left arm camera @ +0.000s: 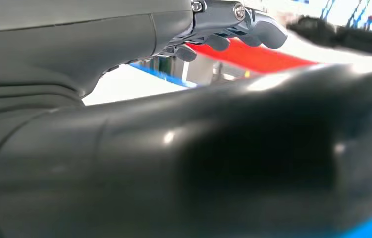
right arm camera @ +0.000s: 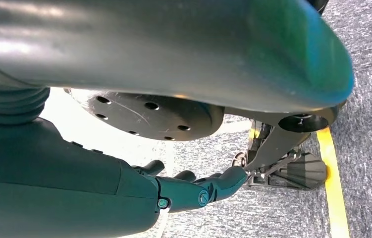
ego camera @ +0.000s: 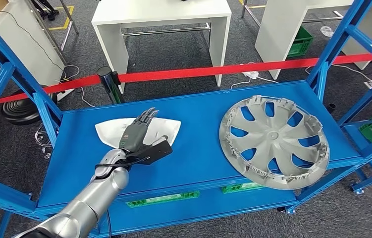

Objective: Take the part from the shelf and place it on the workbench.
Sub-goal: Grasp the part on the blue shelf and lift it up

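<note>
The part, a flat white triangular piece [ego camera: 168, 130], lies on the left half of the blue shelf [ego camera: 198, 111]. My left hand [ego camera: 137, 135] rests over its middle, fingers stretched straight across it toward the far side and the wrist camera's bracket sticking out to the right above the shelf. It grips nothing that I can see. In the left wrist view the thumb [left arm camera: 198, 158] looms large with the fingers [left arm camera: 253, 27] straight beyond it, and a pale surface [left arm camera: 119, 87] shows underneath. My right hand [right arm camera: 188, 191] hangs beside my body over the grey floor, fingers loosely bent and empty.
A large silver wheel cover [ego camera: 274, 141] lies on the shelf's right half, overhanging the front edge. Blue uprights [ego camera: 25, 84] frame both ends of the shelf. Behind it run a red barrier belt [ego camera: 198, 73] and a white table [ego camera: 164, 12]. Green crates [ego camera: 164, 199] sit on the lower level.
</note>
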You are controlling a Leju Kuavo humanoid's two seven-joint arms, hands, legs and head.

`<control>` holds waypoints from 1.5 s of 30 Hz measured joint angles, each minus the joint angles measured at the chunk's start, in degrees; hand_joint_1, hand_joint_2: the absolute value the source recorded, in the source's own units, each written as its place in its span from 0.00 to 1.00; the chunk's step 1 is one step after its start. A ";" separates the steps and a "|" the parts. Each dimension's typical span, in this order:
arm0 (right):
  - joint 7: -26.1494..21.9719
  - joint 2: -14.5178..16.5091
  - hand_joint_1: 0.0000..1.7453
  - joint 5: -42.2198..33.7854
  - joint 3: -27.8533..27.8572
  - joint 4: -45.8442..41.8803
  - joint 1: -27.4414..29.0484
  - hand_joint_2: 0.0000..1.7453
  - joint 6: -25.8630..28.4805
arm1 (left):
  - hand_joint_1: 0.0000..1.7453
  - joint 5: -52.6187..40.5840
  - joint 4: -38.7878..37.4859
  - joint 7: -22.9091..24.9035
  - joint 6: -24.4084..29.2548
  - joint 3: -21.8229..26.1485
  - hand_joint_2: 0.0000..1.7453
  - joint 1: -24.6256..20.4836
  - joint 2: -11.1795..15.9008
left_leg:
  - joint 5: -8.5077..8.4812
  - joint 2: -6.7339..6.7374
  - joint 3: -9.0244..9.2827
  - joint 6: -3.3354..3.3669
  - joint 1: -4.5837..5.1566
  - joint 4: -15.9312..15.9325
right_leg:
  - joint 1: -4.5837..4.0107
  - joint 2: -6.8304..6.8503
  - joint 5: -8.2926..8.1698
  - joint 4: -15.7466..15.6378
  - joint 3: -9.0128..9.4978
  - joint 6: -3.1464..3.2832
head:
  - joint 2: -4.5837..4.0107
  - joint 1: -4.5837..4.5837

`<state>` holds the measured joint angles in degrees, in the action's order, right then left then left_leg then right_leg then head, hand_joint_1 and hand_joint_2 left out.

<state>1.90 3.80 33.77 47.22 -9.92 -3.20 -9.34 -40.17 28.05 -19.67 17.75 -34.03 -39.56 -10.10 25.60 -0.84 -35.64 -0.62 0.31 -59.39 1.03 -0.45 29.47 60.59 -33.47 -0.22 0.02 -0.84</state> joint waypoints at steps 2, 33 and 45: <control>0.15 0.00 0.00 0.00 0.07 0.00 0.00 0.00 0.05 | 0.00 -0.98 0.34 0.42 2.17 0.00 0.00 0.04 0.00 | 0.01 0.00 0.00 -0.01 0.02 0.00 | 0.01 0.00 0.00 -0.04 0.04 -0.01 | 0.00 0.00; 0.78 0.00 0.00 2.53 0.26 0.00 -0.48 0.00 -0.08 | 0.00 -11.72 -7.57 14.47 -6.39 -2.05 1.00 -6.44 -2.46 | -0.02 -0.03 0.00 0.18 0.09 -0.06 | 0.13 -0.02 -0.42 -0.86 0.53 -0.63 | 0.00 -0.02; -0.38 0.00 0.00 3.16 0.26 0.01 -0.61 0.00 -0.24 | 0.00 -11.43 -9.73 17.04 -10.28 -2.05 1.00 -11.02 -2.23 | -0.02 -0.04 0.00 0.18 0.09 -0.06 | 0.13 -0.01 -0.42 -0.87 0.57 -0.63 | -0.01 -0.02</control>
<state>1.51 3.80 36.93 47.47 -9.92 -3.81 -9.58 -51.60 18.32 -2.62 7.47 -36.09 -50.58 -12.34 25.58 -0.88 -35.64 -0.44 0.40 -59.44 1.16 -0.46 29.05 59.72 -32.90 -0.85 0.02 -0.85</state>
